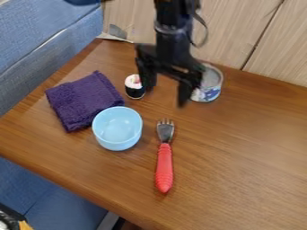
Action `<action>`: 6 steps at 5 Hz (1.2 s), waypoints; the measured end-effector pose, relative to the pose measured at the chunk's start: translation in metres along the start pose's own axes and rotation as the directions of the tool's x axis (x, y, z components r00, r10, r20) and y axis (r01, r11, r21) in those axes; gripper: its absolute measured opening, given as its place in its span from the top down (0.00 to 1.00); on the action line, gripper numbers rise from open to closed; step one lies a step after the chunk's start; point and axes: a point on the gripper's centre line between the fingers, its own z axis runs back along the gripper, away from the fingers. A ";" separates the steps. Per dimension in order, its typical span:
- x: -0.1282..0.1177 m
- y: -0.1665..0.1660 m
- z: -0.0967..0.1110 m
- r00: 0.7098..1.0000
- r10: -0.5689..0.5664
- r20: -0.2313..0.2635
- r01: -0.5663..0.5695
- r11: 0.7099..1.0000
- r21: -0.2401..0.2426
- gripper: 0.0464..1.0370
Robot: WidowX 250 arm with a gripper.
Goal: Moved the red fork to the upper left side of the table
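The red fork [164, 166] lies flat on the wooden table [240, 148], near the middle of the camera view. Its metal tines point toward the far side, where the wall [234, 27] stands, and its handle points toward the near edge. The black gripper [165, 85] hangs down above the table, beyond the tines and apart from the fork, with its two fingers spread wide. The black arm [171, 27] comes in from the top of the view.

To the left of the fork sits a light blue bowl [117, 128], upright, its inside showing. A folded purple cloth [84, 101] lies just beyond the bowl, to its upper left. A small black and white sushi roll [135, 90] stands between the cloth and the gripper, near one finger. A can [208, 83] stands behind the other finger, partly hidden by it. A blue seat [36, 40] runs along the table's left side.
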 end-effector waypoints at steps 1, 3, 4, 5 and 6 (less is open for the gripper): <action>-0.019 -0.013 -0.006 0.998 0.043 -0.035 -0.043 0.999 -0.004 0.04; -0.046 -0.022 -0.022 0.994 0.100 -0.043 -0.101 0.994 -0.029 0.04; -0.052 -0.027 -0.040 0.988 0.129 -0.084 -0.129 0.992 -0.005 0.04; -0.052 -0.033 -0.059 0.985 0.143 -0.098 -0.144 0.990 0.000 0.04; -0.047 -0.034 -0.064 0.985 0.143 -0.093 -0.144 0.990 -0.005 0.04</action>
